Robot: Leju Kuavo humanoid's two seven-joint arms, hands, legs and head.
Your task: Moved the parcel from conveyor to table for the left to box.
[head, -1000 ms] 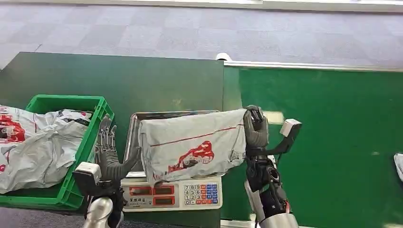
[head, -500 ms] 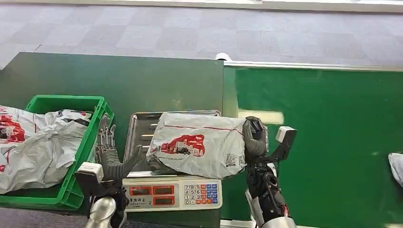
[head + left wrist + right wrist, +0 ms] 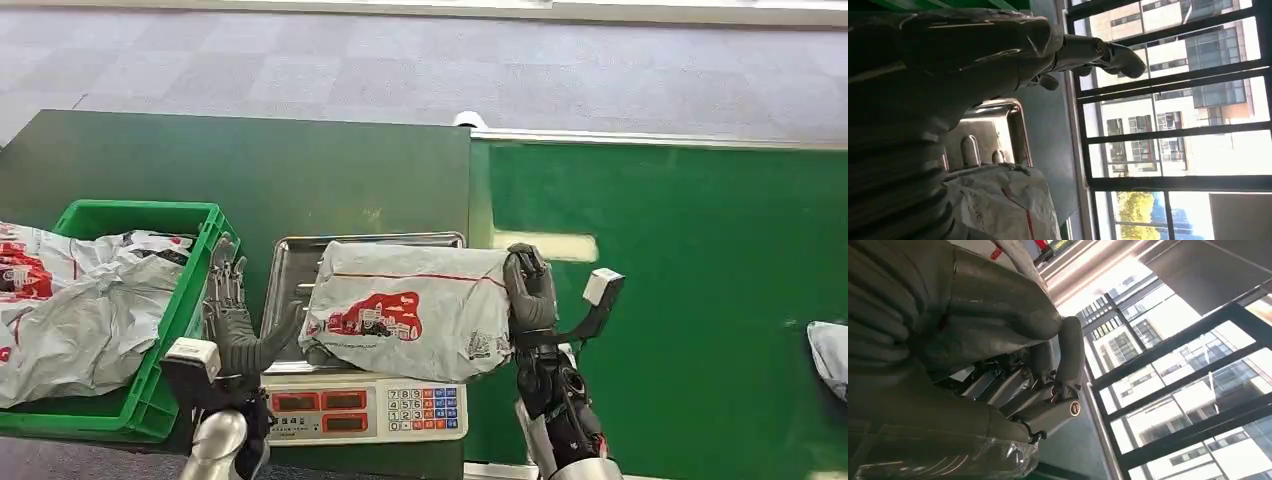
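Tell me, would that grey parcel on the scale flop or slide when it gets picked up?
Probably floppy: the grey parcel is a wrinkled plastic bag that sags over the scale's tray. Its glossy film looks slippery, so the right hand at its end may slip.

parcel [image 3: 408, 310] | grey poly mailer, red print, crumpled | lying flat on scale tray [image 3: 290, 262], right end overhanging

Head cam high; wrist cams close

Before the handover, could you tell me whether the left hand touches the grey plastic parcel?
Apart: the head view shows steel tray between left hand and parcel.
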